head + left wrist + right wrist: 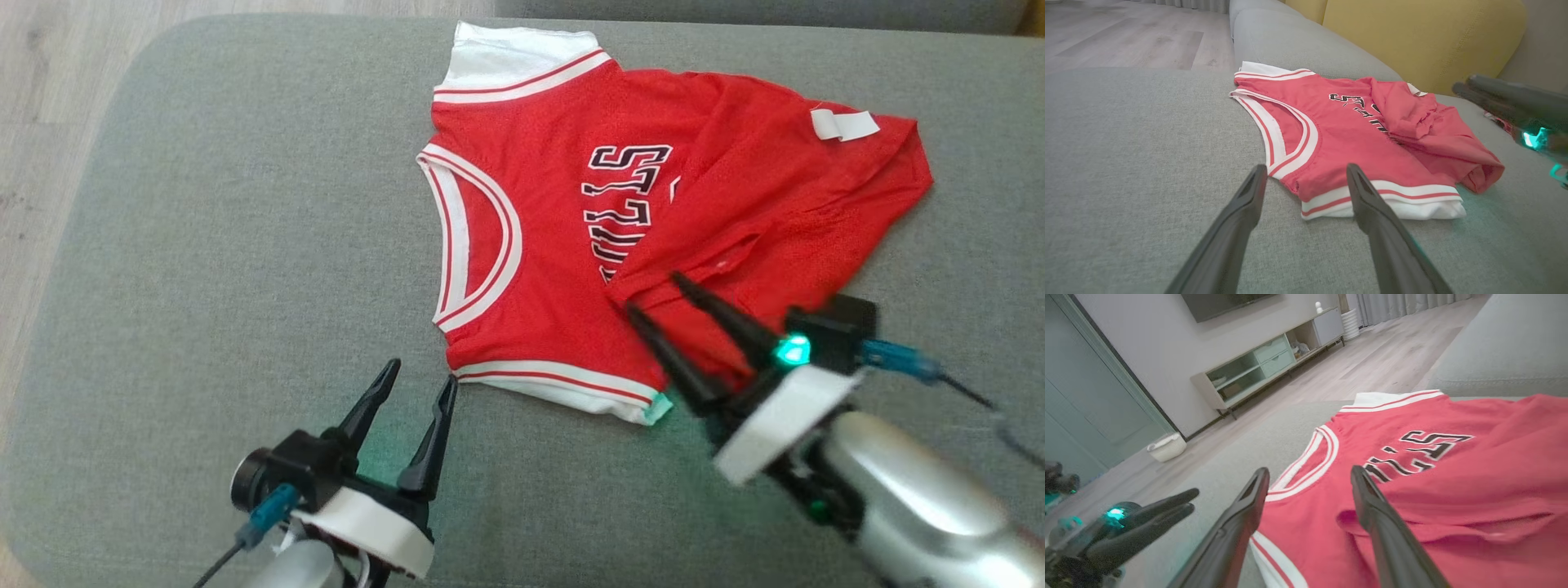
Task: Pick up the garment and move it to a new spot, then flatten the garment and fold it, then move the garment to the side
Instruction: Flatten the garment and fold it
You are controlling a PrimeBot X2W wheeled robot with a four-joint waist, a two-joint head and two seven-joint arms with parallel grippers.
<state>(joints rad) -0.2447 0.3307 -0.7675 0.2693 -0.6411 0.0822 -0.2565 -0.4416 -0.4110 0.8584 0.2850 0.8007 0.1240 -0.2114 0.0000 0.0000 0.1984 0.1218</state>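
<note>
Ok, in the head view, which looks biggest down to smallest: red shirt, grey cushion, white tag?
1. grey cushion, largest
2. red shirt, next
3. white tag on the shirt, smallest by far

Living-room setting. We see a broad grey sofa seat [204,245] of woven cloth, with pale wood-plank floor [41,98] beyond its rounded edge. A yellow back cushion [1412,36] stands behind the seat. Across the room we note a light wall [1147,343] carrying a dark screen [1220,302]. Beneath it is a low cabinet [1265,363] with open shelves and drawers. Grey curtains [1404,302] hang in the far corner. A white basket [1166,447] sits on the floor near a teal door [1077,408].
</note>
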